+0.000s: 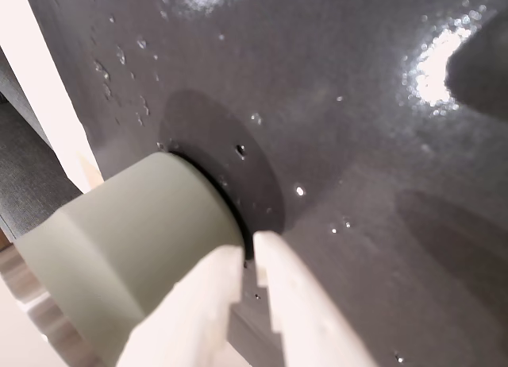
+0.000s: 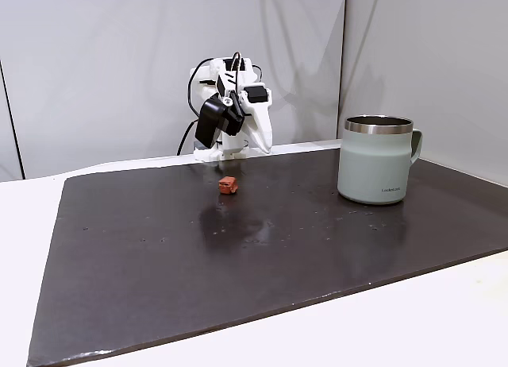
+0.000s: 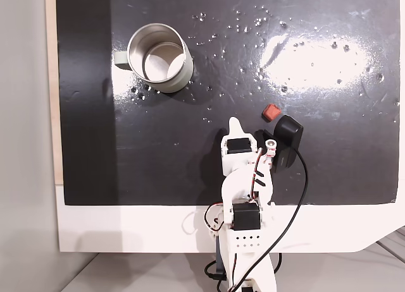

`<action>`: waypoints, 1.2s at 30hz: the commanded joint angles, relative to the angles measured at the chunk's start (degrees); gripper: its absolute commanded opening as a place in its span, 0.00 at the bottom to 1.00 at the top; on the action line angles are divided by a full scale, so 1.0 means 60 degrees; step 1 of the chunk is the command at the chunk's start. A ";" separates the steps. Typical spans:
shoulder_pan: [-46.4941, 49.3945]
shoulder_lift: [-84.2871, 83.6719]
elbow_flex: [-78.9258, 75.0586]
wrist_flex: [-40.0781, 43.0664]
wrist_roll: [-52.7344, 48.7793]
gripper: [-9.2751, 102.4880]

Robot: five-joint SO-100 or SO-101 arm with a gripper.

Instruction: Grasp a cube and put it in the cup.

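Gripper [image 1: 248,252] fingers nearly pressed together, pinching nothing, some way from the mug [image 1: 131,240]; the brick-red cube [image 3: 271,110] lies well apart from that mug on the dark mat [image 3: 329,153].

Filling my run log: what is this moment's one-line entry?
hand: empty, nearly closed | brick-red cube: on mat, ungrasped | grey-green mug: upright, empty

The white arm [image 3: 243,197] sits folded low at the bottom centre of a fixed view, its black wrist camera [image 3: 288,140] jutting right. In the wrist view, the gripper [image 1: 248,256] shows cream fingers [image 1: 298,303] nearly together at the bottom edge.
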 commanded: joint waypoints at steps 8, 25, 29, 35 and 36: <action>0.0190 0.0103 -0.1143 0.0747 -0.0205 0.08; 0.1729 -0.3691 -0.6460 0.1992 -0.0498 0.08; 0.2095 -0.4673 -0.7617 0.2358 -0.0352 0.08; 0.2329 -0.6416 -0.9185 0.3267 0.0483 0.08; 0.2329 -0.6621 -0.9375 0.3413 0.0630 0.08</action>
